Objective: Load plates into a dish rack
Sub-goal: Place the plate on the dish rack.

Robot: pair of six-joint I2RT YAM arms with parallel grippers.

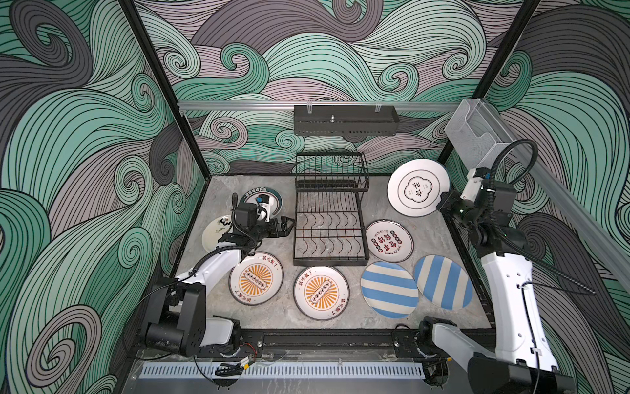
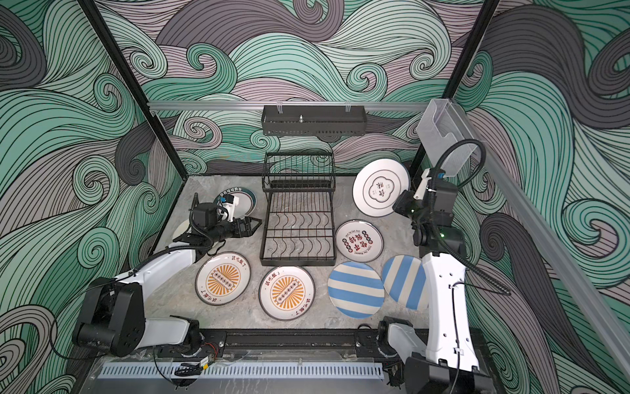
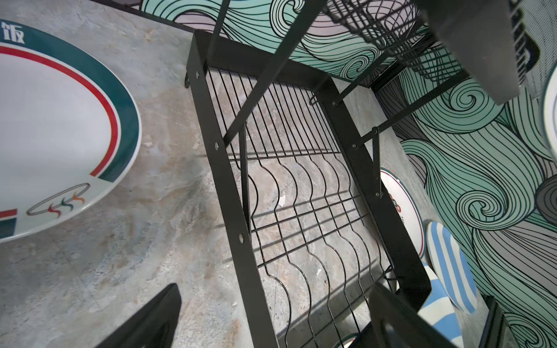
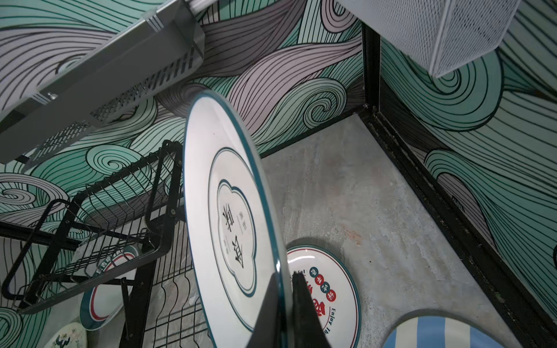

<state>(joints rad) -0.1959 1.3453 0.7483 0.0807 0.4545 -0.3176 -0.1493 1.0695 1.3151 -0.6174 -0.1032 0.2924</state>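
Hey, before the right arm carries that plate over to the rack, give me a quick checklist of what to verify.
1. Right tool shut on the rim of the cloud-motif plate: ok.
2. Plate clear of the table: ok.
3. Dish rack, both tiers holding nothing: ok.
4. Left tool open, holding nothing, beside the rack's lower tier: ok.
5. Plate edge lined up with a slot: cannot tell.

- The teal-rimmed plate shows a smooth, glossy glaze.
- The dish rack is matt black metal wire.
- The tabletop looks matt, rough, stone-like.
- The box is white perforated mesh.
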